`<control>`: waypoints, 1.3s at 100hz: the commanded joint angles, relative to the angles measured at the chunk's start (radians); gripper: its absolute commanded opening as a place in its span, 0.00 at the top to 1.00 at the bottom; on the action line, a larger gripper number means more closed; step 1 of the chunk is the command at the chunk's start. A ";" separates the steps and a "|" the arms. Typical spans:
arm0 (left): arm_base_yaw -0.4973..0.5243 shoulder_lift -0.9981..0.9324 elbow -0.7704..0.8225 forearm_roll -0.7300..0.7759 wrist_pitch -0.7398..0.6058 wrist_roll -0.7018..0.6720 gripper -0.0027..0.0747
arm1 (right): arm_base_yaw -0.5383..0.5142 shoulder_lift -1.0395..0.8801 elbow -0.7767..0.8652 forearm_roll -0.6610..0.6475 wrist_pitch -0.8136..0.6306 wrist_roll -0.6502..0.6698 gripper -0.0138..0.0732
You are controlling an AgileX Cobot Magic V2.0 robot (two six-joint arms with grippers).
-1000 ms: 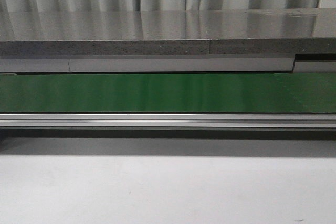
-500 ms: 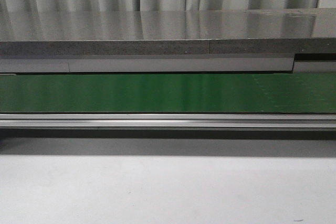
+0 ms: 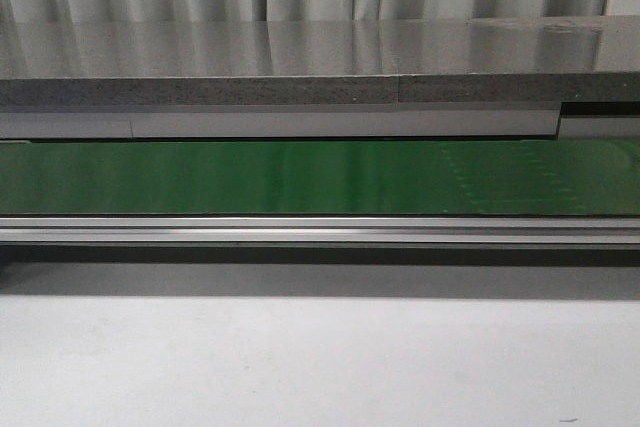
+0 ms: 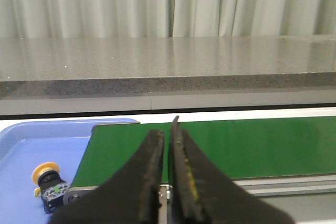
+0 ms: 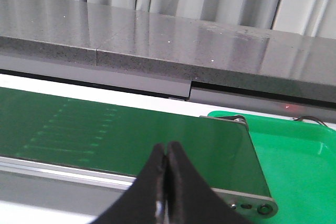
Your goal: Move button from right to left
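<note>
The button (image 4: 48, 181), with a yellow cap on a black body, lies in a blue tray (image 4: 31, 145) by the end of the green belt (image 4: 252, 145). It shows only in the left wrist view. My left gripper (image 4: 166, 128) hovers over the belt's near edge, apart from the button, shut with only a thin slit between its fingers and nothing in them. My right gripper (image 5: 167, 148) is shut and empty over the belt's (image 5: 105, 129) near rail. Neither gripper appears in the front view.
A green tray (image 5: 299, 156) sits past the belt's other end, and the part of it that I see holds nothing. A grey stone counter (image 3: 300, 57) runs behind the belt (image 3: 300, 177), with curtains beyond. A metal rail (image 3: 320, 230) borders the belt's front.
Faint pale marks on the belt's right part have drifted leftward in the front view. No arm comes into that view.
</note>
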 commanded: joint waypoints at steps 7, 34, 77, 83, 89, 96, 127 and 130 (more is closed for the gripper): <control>-0.006 -0.037 0.041 -0.002 -0.078 -0.010 0.96 | 0.001 -0.034 0.029 -0.010 -0.098 0.003 0.92; -0.006 -0.037 0.041 -0.002 -0.078 -0.010 0.96 | 0.001 -0.035 0.062 -0.008 -0.113 0.011 0.92; -0.006 -0.037 0.041 -0.002 -0.078 -0.010 0.96 | 0.001 -0.035 0.062 -0.008 -0.113 0.011 0.92; -0.006 -0.037 0.041 -0.002 -0.078 -0.010 0.96 | 0.001 -0.035 0.062 -0.008 -0.113 0.011 0.92; -0.006 -0.037 0.041 -0.002 -0.078 -0.010 0.96 | 0.001 -0.035 0.062 -0.008 -0.113 0.011 0.92; -0.006 -0.037 0.041 -0.002 -0.078 -0.010 0.96 | 0.001 -0.035 0.062 -0.008 -0.113 0.011 0.92; -0.006 -0.037 0.041 -0.002 -0.078 -0.010 0.96 | 0.001 -0.035 0.062 -0.008 -0.113 0.011 0.92; -0.006 -0.037 0.041 -0.002 -0.078 -0.010 0.96 | 0.001 -0.035 0.062 -0.008 -0.113 0.011 0.92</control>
